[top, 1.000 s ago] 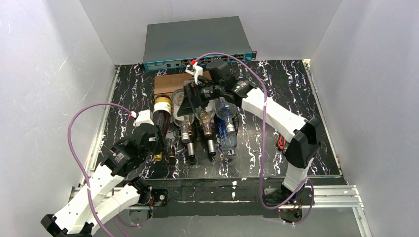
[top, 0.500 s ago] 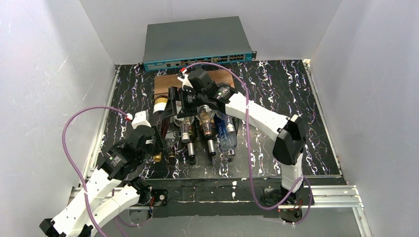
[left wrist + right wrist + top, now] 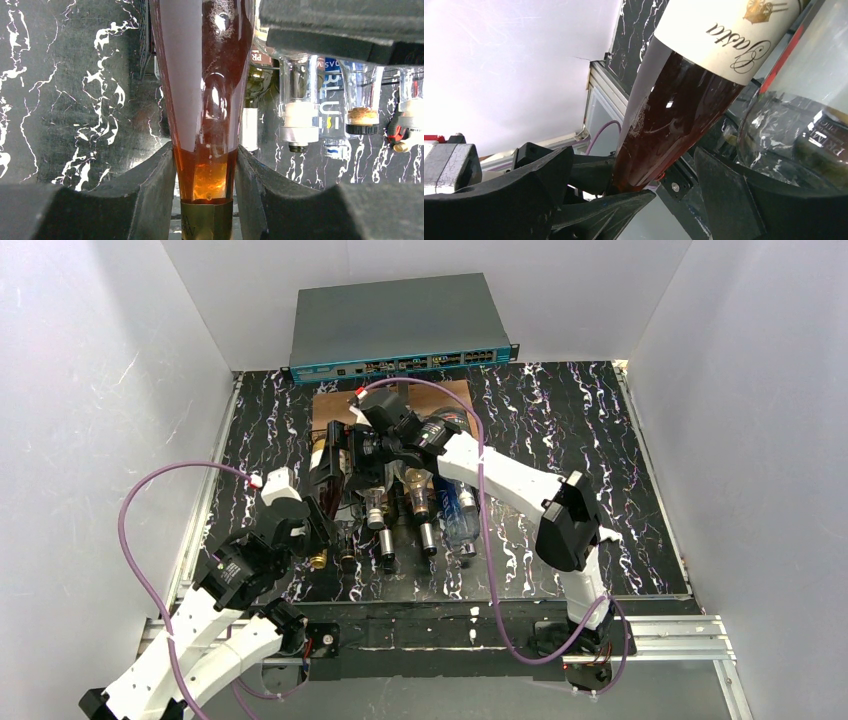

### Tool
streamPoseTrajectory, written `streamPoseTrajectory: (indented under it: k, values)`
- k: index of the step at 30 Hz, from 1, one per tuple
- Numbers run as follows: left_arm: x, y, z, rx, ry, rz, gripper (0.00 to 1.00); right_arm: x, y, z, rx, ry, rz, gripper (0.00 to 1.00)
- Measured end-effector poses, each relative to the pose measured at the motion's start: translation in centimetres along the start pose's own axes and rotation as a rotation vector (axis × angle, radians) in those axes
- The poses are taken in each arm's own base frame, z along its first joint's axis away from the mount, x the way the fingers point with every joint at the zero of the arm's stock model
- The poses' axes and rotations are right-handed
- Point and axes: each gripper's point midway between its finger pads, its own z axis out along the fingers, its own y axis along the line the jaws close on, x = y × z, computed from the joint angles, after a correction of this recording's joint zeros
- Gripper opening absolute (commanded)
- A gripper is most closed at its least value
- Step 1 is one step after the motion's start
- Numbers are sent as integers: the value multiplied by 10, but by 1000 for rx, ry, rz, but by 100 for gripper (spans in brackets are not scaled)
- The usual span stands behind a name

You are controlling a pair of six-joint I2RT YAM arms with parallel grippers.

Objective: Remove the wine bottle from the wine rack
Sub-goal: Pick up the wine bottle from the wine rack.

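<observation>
Clamps the neck of the wine bottle [image 3: 205, 100] in the left end effector [image 3: 205, 165]; straddles its dark body with the right end effector [image 3: 634, 155], spread wide. Holds it at the left end of the wine rack [image 3: 478, 510].

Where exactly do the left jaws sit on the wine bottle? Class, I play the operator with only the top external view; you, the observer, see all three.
Observer: In the left wrist view, the left jaws press both sides of the wine bottle at its neck, on bare glass next to the gold foil.
Operator: And the right jaws?
Observer: In the right wrist view, they straddle its dark shoulder past the cream label, with a gap showing on one side.
</observation>
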Motion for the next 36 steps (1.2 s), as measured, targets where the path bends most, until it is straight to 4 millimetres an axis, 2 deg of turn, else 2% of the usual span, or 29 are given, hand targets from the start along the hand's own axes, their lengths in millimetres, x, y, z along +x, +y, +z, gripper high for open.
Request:
streamPoseTrajectory:
  k: [6,8,17,23,36]
  values:
    - [-1,-1,-1,2,-4,-16,0,9,-2,1,28,18,42,100]
    - [-1,-1,-1,3,-5,-19,0,10,-1,2,33,14,52,96]
    - [-2,0,-4,11,-15,-38,0,23,7,8,31,33,85,94]
    - [-2,1,-6,10,-20,-39,0,33,0,18,67,47,108,94]
    - [-3,2,-6,8,-24,-36,0,33,-4,23,102,41,120,90]
